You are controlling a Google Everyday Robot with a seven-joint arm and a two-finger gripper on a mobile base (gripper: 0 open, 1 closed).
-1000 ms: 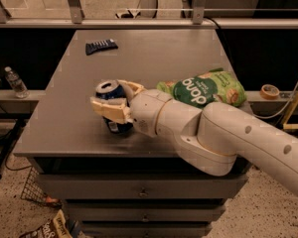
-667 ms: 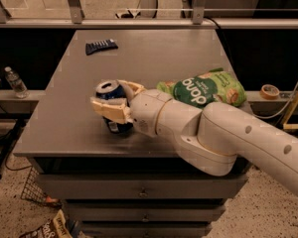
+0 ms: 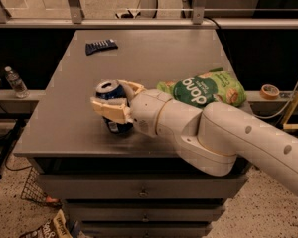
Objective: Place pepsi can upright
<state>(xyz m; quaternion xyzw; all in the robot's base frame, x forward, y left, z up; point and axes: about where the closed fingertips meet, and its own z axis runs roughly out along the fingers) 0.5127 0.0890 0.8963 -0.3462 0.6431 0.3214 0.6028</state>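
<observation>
Blue metal shows above and below the tan fingers, so you have the pepsi can caught across its middle. The gripper is clamped on it, one finger across the can's near side and the other behind it. That hold at the waist suits the job: it leaves the silver pull-tab end free above the fingers and the base free below them. The base looks to be down at the grey table, though you cannot tell whether it is touching. The can stands close to upright, its top leaning a little away from the wrist. I judge the placing nearly finished; what is left is to let go without tipping it. Behind the wrist, beside the arm, lies the green snack bag, clear of the fingers. A dark blue packet sits well beyond the fingertips.
</observation>
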